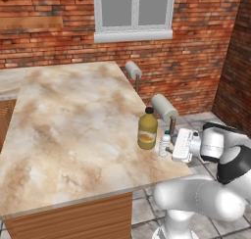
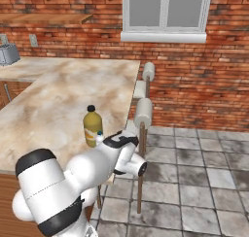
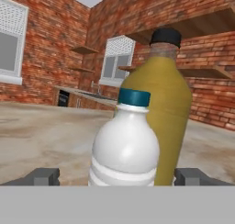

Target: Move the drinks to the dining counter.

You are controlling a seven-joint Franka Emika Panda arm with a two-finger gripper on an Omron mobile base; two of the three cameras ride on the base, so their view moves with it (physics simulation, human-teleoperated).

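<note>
Gripper (image 3: 117, 176): jaws wide, straddling the water bottle (image 3: 125, 142), apparently not touching.
Juice bottle (image 1: 147, 129): upright at the water bottle's 10 o'clock.
Dining counter (image 1: 68, 120): carries both.

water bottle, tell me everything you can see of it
The water bottle is small, with a pale, cloudy ribbed body and a teal screw cap. It stands upright near the right edge of the dining counter, just beside the taller yellow juice bottle. The fingers stand apart on either side of it, not pressing it.
</note>
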